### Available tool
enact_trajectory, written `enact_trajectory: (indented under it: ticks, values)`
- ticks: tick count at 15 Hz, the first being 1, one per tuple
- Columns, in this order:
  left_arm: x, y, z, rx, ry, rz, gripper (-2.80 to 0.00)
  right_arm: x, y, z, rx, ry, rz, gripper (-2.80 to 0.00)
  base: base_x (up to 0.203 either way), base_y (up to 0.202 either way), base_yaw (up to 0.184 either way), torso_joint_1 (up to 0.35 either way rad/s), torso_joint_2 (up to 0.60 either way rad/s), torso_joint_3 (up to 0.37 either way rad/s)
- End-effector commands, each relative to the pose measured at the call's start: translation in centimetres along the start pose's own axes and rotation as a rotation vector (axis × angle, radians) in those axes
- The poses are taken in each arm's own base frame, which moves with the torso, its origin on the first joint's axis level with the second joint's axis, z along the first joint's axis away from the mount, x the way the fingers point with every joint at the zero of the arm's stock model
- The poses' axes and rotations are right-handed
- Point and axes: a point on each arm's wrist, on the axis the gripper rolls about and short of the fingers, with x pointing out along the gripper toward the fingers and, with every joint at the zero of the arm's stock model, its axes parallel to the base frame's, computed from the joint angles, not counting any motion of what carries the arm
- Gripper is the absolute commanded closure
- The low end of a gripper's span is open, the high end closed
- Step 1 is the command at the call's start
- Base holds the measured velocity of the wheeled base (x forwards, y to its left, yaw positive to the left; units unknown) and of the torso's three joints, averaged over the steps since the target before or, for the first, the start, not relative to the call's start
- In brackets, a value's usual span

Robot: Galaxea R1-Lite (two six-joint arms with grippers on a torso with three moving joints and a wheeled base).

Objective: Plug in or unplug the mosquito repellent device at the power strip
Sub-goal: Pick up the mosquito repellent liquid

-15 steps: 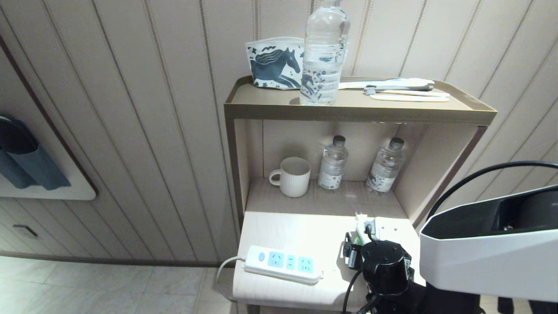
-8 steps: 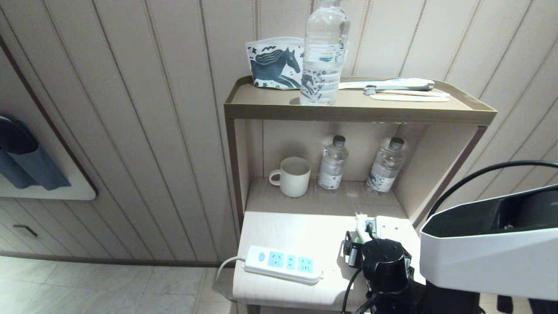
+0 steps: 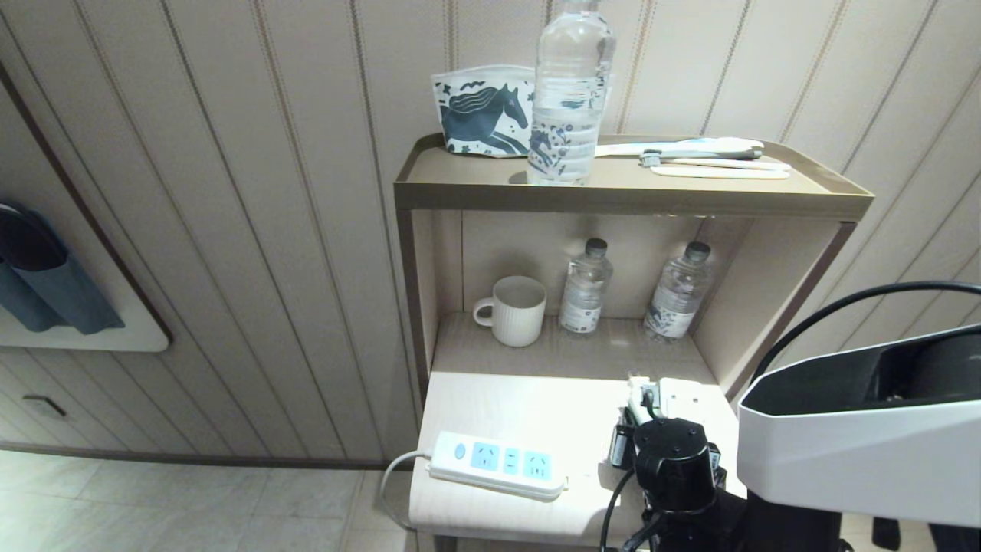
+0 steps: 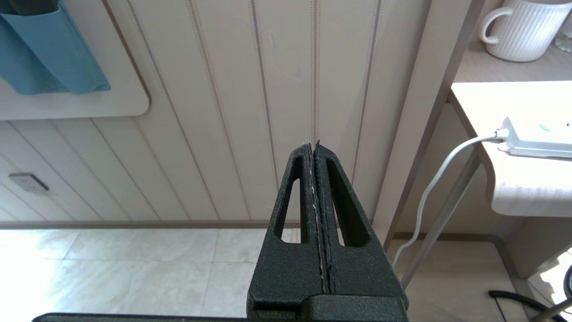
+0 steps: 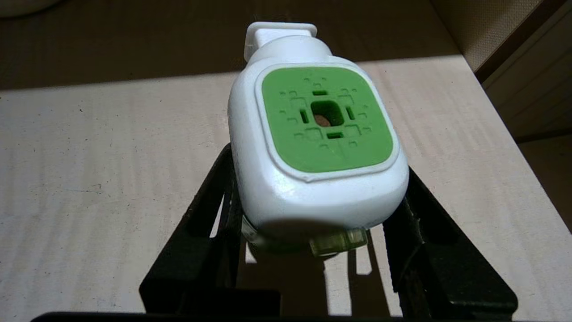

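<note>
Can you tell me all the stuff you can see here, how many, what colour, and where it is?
Repellent device: one, white with a green face, on the lower shelf's right side, between the right gripper's fingers.
Power strip: one, white with light-blue sockets, front left of the lower shelf, nothing plugged in.
Mug: one, white, ribbed, middle shelf, left.
Small bottles: two, clear, middle shelf, right of the mug.
Big bottle: one, clear, top shelf.
Pouch: one, white with a dark blue horse, top shelf, behind the big bottle.
Toothbrushes: a few, pale, top shelf, right.
Left gripper: black, shut, off to the stand's left, above the floor.
Right gripper: black, around the device.
</note>
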Motion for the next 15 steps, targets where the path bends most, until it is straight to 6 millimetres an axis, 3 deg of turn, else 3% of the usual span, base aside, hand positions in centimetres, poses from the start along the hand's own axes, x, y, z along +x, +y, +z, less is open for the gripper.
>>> enact_trajectory:
  ticks: [1, 8, 11, 15]
  values:
    - [0.0, 0.0, 0.0, 0.001, 0.000, 0.000, 0.00, 0.0, 0.0, -0.1, 0.006, -0.003, -0.003, 0.00, 0.000, 0.000, 0.000, 0.000, 0.00, 0.000]
    - [0.0, 0.0, 0.0, 0.001, 0.000, 0.000, 0.00, -0.2, 0.0, 0.8, 0.016, -0.022, 0.004, 0.00, 0.000, 0.000, 0.000, 0.000, 0.00, 0.000]
    - [0.0, 0.0, 0.0, 0.001, 0.000, 0.000, 0.00, -1.4, -0.4, 4.2, 0.057, -0.078, 0.023, 0.00, 0.000, 0.000, 0.000, 0.000, 0.00, 0.000]
    - [0.0, 0.0, 0.0, 0.001, 0.000, 0.000, 0.00, -3.4, -1.3, 7.7, -0.069, 0.008, 0.010, 0.00, 0.000, 0.000, 0.000, 0.000, 0.00, 0.000]
